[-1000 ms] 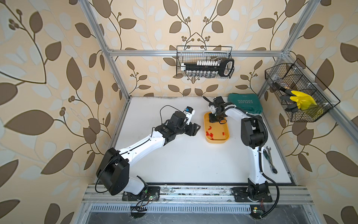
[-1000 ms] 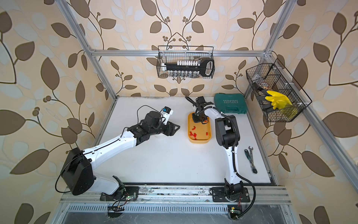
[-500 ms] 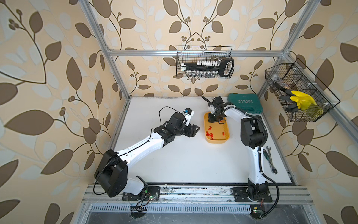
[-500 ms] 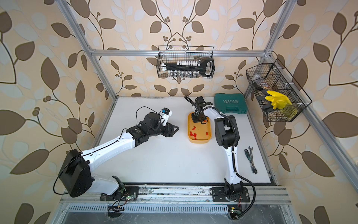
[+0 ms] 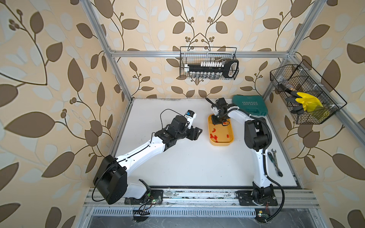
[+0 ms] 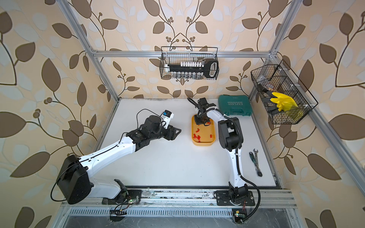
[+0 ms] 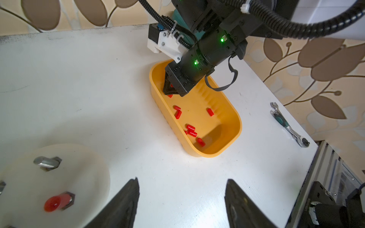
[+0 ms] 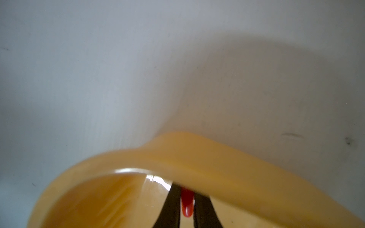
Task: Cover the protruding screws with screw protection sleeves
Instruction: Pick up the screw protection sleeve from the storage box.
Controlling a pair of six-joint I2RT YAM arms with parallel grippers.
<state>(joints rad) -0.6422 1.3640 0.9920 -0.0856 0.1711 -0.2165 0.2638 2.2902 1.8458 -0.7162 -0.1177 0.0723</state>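
Several red screw protection sleeves (image 7: 190, 130) lie loose in the yellow-orange tray (image 7: 227, 110). My right gripper (image 8: 186, 197) reaches down into the tray's far end (image 5: 215, 121) and is shut on one red sleeve (image 8: 186, 205), which stands between its two black fingers. The white dome (image 7: 83, 169) shows only in the left wrist view. One protruding screw (image 7: 46, 162) on it is bare and another wears a red sleeve (image 7: 57, 202). My left gripper (image 7: 181, 180) hangs open over bare table between dome and tray, holding nothing. In both top views the left arm hides the dome.
A green tool case (image 5: 249, 104) lies at the back right behind the tray. A wrench and a ratchet (image 5: 274, 161) lie near the right edge. Wire baskets hang on the back wall (image 5: 209, 66) and the right wall (image 5: 304, 94).
The right gripper's jaws have closed on a sleeve at the tray's far end. The left arm has barely moved.
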